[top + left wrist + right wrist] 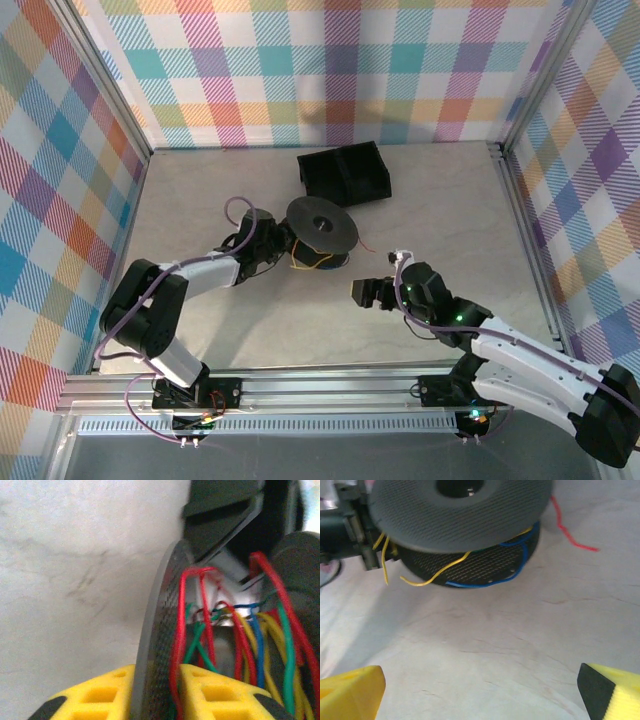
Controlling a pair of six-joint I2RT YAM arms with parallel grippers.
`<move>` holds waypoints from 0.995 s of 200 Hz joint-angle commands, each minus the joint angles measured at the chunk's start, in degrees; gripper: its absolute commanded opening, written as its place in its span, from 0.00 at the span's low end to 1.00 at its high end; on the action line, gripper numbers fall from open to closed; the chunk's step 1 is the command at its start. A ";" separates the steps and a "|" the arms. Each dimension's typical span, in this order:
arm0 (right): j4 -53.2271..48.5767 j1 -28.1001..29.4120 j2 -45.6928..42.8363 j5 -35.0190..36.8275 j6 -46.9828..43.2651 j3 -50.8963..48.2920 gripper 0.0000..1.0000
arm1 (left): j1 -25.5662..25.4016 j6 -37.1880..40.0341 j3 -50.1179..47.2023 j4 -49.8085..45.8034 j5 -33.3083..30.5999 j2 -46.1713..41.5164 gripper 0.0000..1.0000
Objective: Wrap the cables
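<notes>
The black spool (320, 228) stands tilted on the table's middle, with the cables (312, 262) wound between its discs. In the left wrist view red, green, yellow and blue cables (240, 645) crowd the core. My left gripper (157, 690) has its yellow fingers (100, 695) on either side of the spool's disc (160, 645), with a red strand pressed in too. A yellow loop (432, 577) and a blue strand (485, 582) hang under the spool (460, 515), and a red tail (570, 532) lies on the table. My right gripper (362, 291) stands open to the spool's right, holding nothing.
A black box (345, 172) sits just behind the spool. Metal frame posts and plaid walls close in the left, right and back sides. Bare tabletop (485, 645) lies between the right gripper and the spool.
</notes>
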 commanded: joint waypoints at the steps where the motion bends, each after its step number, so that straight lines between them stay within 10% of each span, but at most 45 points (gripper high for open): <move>1: -7.50 -0.20 0.36 7.03 -1.39 2.49 0.99 | -0.70 4.70 2.34 -14.59 -4.54 -0.33 0.43; 72: -8.42 -4.04 6.32 4.99 -3.19 7.57 0.99 | -0.44 9.23 3.39 -35.30 -13.89 -10.20 0.70; 109: -9.79 -7.99 4.70 5.99 -6.66 8.48 0.99 | -0.52 14.11 2.66 -39.47 -20.50 -20.16 1.00; 199: 2.43 -36.01 3.11 -0.78 -16.17 3.00 0.99 | 3.38 31.30 -2.56 -31.79 -43.61 -31.98 1.00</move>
